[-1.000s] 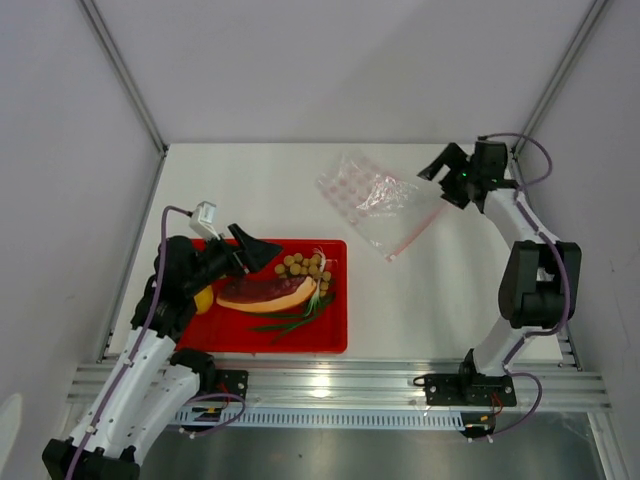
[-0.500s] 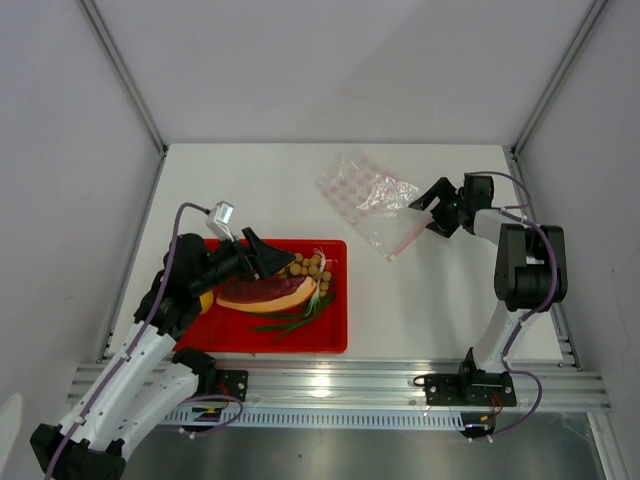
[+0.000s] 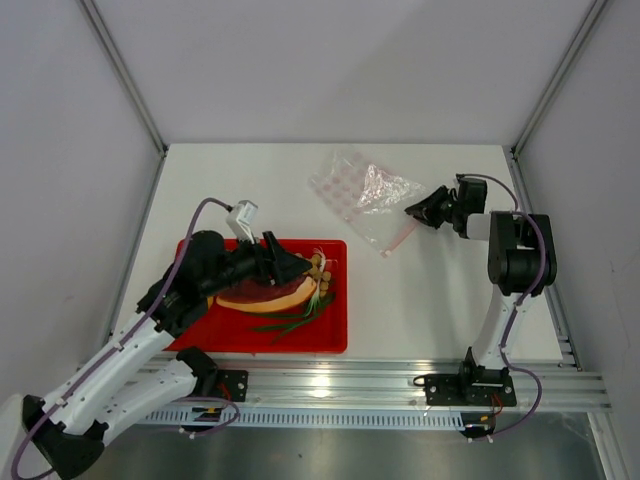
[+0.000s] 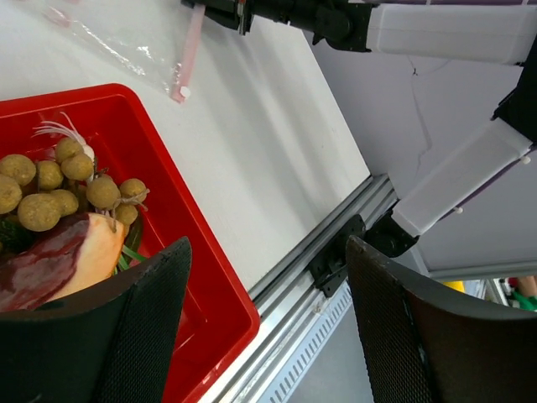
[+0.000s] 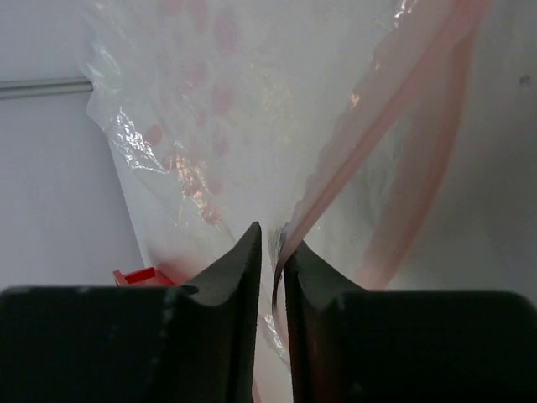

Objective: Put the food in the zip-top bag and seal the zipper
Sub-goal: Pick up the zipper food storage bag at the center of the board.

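The food lies in a red tray: a brown-red meat slab, a cluster of tan balls and green stalks. My left gripper hovers open over the tray's middle, just left of the tan balls, with nothing between its fingers. The clear zip-top bag lies flat at the back right, its pinkish zipper along the right edge. My right gripper sits low at that edge, and its jaws are shut on the bag's film beside the zipper.
The tray's near right corner lies close to the aluminium rail at the table's front edge. White walls and slanted frame posts enclose the table. The right arm's elbow stands at the table's right side.
My right gripper dropped from the back right to the bag's right edge and closed on it; the bag shifted slightly left. My left gripper moved right across the tray toward the tan balls.
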